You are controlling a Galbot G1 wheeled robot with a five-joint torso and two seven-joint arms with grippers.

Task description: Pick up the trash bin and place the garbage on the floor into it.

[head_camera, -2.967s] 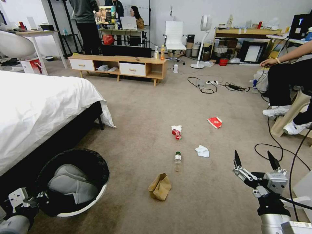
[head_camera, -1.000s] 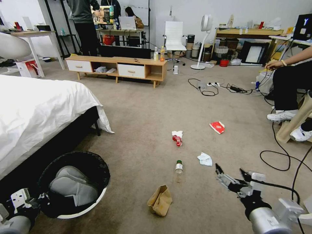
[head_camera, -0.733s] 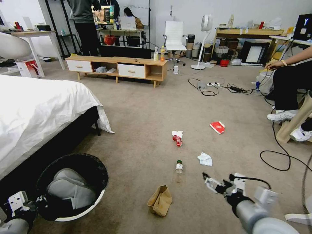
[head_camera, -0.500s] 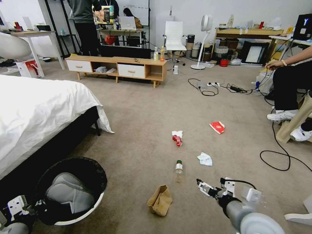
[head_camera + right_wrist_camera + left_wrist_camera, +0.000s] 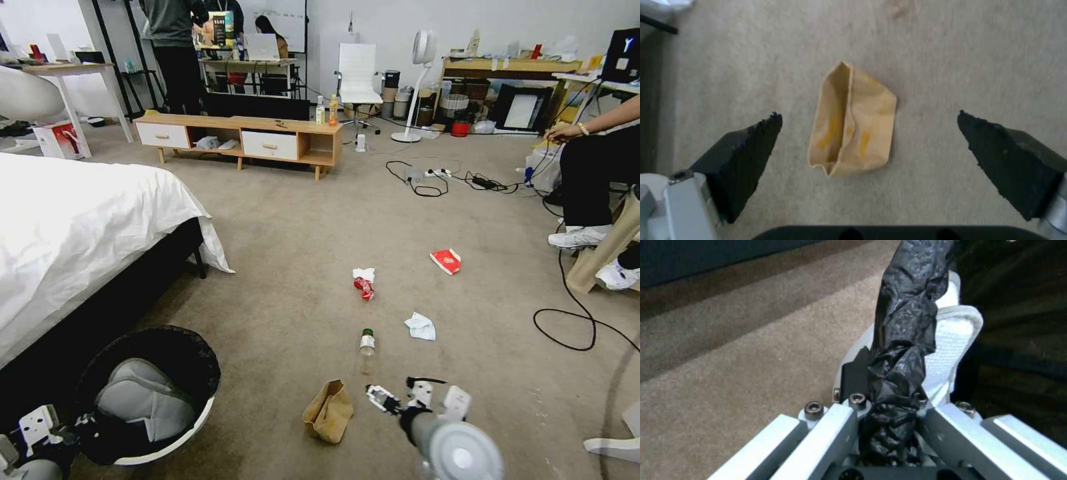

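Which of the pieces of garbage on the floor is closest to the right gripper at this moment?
The crumpled brown paper bag, just beside the open right gripper; the bottle, tissue and can lie farther off.

The right end effector (image 5: pixel 869 116) hangs over beige carpet (image 5: pixel 973 50) with its two black fingertips (image 5: pixel 746 156) spread wide, one at 8 o'clock and the other at 4 o'clock. Between them, clear of both, a crumpled brown paper bag (image 5: pixel 853 123) lies flat on the carpet with yellowish marks on its creases. At 11 o'clock a scrap of white fabric (image 5: pixel 662 5) shows above a thin dark leg (image 5: pixel 658 25).
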